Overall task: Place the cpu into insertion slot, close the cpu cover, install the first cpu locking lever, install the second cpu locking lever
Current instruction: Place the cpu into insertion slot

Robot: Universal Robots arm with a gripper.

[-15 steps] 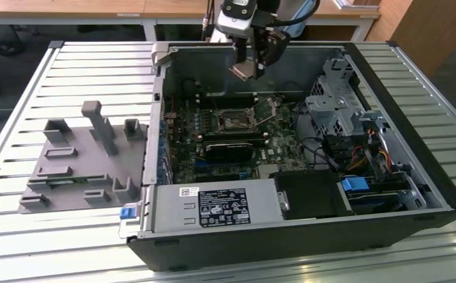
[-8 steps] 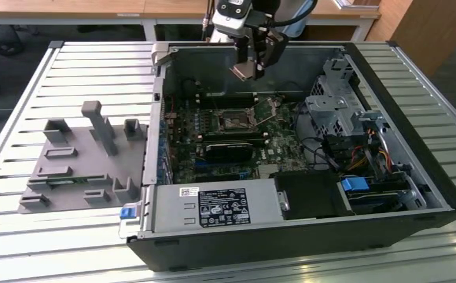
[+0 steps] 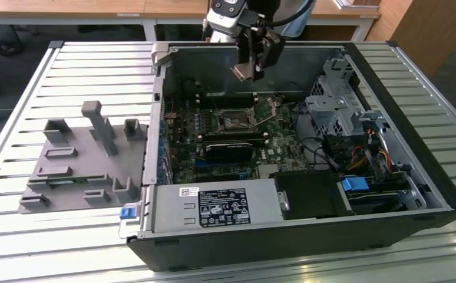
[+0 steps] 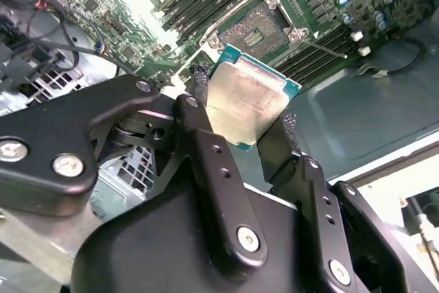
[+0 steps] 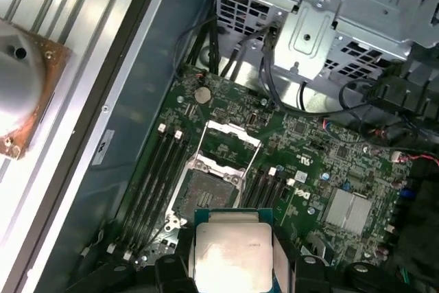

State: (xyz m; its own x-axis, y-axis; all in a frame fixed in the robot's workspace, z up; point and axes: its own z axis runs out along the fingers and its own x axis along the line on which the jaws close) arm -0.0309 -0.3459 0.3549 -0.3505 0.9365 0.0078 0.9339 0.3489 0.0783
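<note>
Exterior view: gripper (image 3: 248, 72) hangs upper centre of frame over open case (image 3: 291, 239). Jaws pinch cpu (image 4: 250, 94) by opposite edges, leaving underside free for seating. Insertion slot (image 4: 260, 29) lies bare beneath, apart from cpu; cpu cover (image 5: 228, 143) swung open.

2 edges of the cpu (image 4: 250, 97) hide behind the gripper (image 4: 243, 116); the exterior view's edge cuts off the arm (image 3: 226, 13).
</note>
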